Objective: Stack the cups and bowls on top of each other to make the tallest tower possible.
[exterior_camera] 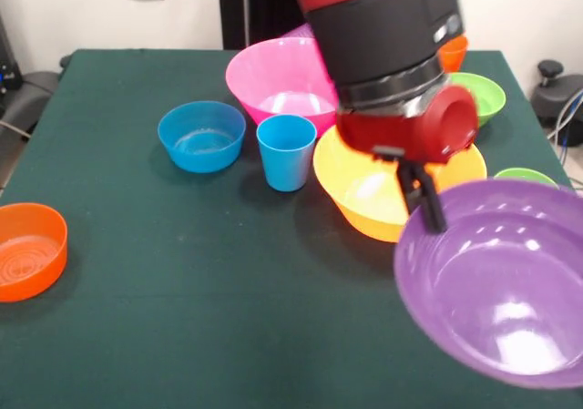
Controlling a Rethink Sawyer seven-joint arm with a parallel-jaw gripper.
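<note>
The counter (209,318) is covered in dark green cloth and fills most of the front view; behind it stands a pale wall, with a dark gap near the middle and bits of dark equipment and cables off both far corners. The near left and near middle of the cloth lie bare, while the bowls and cups crowd the far middle and the right side.

The red and black arm (383,26) comes down from the top over the right half. Its claw (426,198) hangs at the far rim of the purple bowl (501,286), the widest dish, which is tilted toward the camera at the near right edge and cut off by the picture's right side. The dark fingers appear pinched on that rim, holding the bowl.

Behind it, the yellow-orange bowl (369,195) sits partly under the arm, touching or just beside the pink bowl (278,81) farther back. The blue bowl (201,136) stands left of centre, with the sky blue cup (286,152) upright just to its right. A green bowl (485,95) rests far right, an orange object (454,54) peeks out beyond it, and a lime green rim (526,176) shows at the right. The small orange bowl (27,250) sits alone at the left edge.
</note>
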